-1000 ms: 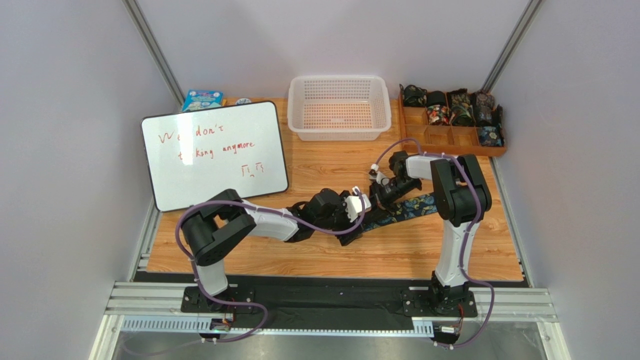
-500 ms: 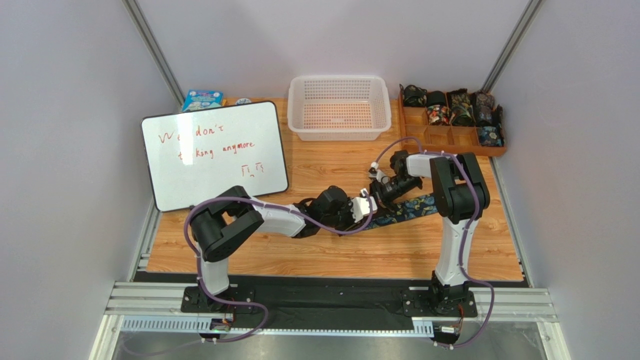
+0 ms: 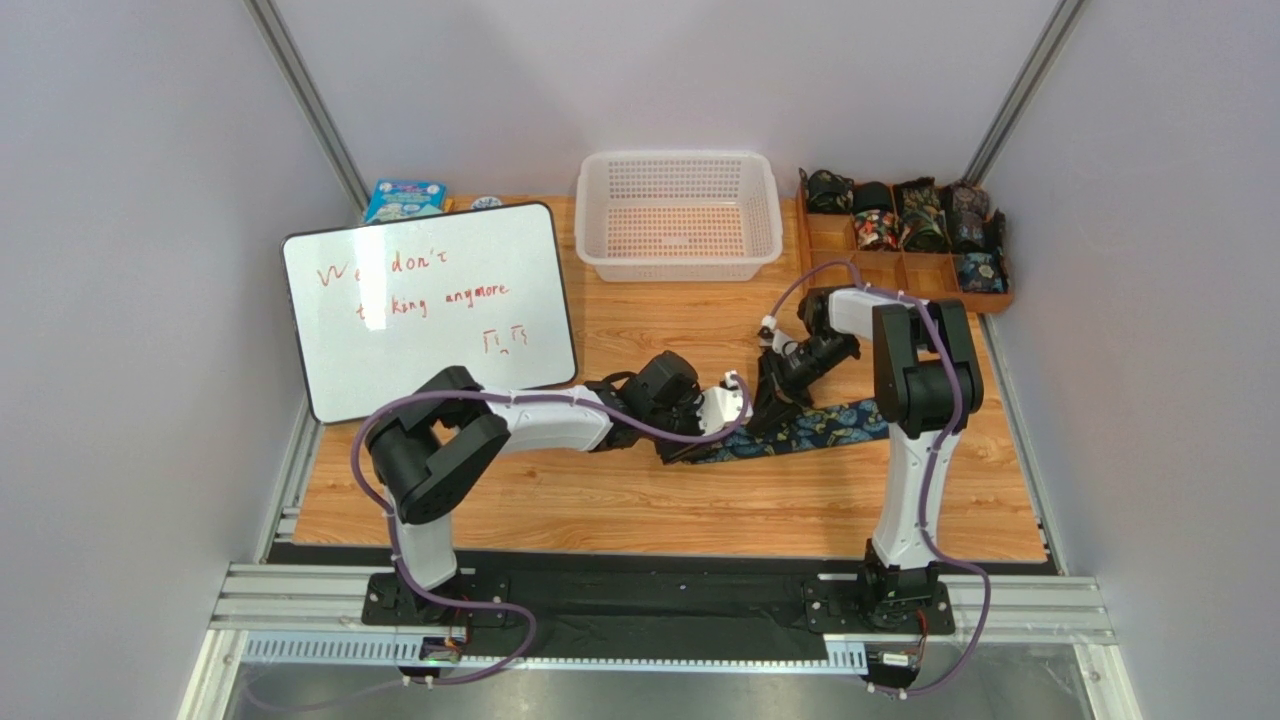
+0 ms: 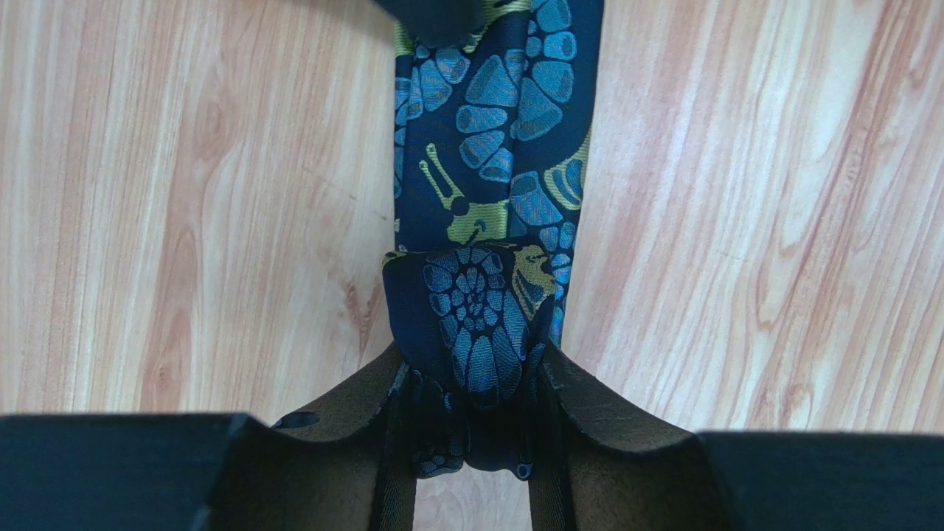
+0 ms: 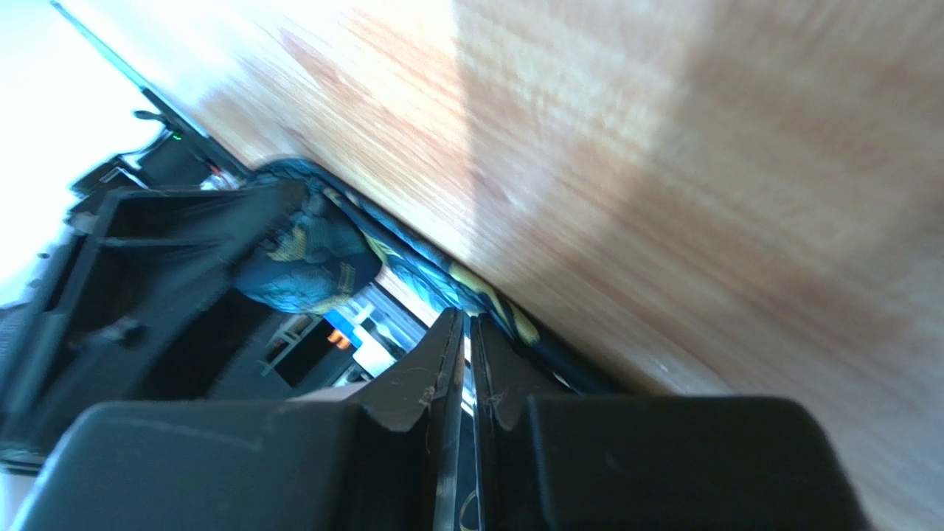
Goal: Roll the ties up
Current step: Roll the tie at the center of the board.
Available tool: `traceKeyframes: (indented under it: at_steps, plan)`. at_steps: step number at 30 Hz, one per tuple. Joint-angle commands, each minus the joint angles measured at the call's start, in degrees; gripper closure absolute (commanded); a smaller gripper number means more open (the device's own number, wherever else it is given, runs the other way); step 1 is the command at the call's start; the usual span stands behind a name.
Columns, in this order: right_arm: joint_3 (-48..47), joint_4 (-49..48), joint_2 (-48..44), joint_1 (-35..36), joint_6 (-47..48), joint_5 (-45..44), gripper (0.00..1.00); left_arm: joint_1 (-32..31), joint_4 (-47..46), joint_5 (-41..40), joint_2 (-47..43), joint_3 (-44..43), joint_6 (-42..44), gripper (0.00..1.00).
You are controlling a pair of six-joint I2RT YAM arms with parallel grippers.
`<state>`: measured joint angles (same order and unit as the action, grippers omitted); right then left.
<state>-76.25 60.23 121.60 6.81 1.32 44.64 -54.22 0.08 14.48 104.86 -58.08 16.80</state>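
Gripping rolled paisley tie (image 4: pixel 479 321), left pincer (image 4: pixel 474 415), right pincer (image 5: pixel 467 371) barely parted

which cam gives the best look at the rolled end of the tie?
Left wrist: the rolled end fills mid-frame, pinched in the left claw, print sharp. Right wrist shows it small and blurred beside the left claw. Top external shows only a dark strip between the arms.

Two arms w/ white link shells and chunky black joint housings, each bolted on a black base plate at the near edge of the wooden table (image 3: pixel 661 503). Purple cable loops along each arm down to its base. Matte black wedge-shaped fingers (image 4: pixel 598 409), scuffed, w/ small white wrist blocks behind.
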Motion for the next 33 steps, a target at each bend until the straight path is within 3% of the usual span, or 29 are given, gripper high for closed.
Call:
traceKeyframes:
  at_steps: [1, 10, 19, 26, 33]
  plan:
    - [0.0, 3.5, 0.6, 0.8, 2.5, -4.6, 0.87, 1.9, 5.5, 1.6, 1.0, -2.3, -0.7, 0.96]
    - [-4.5, 1.2, 9.0, 1.0, 0.0, -11.9, 0.87, 2.4, 10.6, 7.0, -1.5, -5.3, 10.2, 0.96]
    - [-5.6, 1.6, 8.3, 1.4, 0.8, -12.8, 0.89, 2.5, 20.8, 9.6, 1.8, -10.9, 14.9, 0.95]
    - [-3.6, 0.4, 0.6, 0.4, -0.2, 7.9, 0.84, 2.4, 29.8, 6.7, 9.5, -18.0, 13.2, 0.95]
    - [4.4, -7.3, -4.3, 1.7, -5.6, 17.5, 0.69, 2.6, 31.8, 6.5, 11.7, -18.9, 11.5, 0.95]
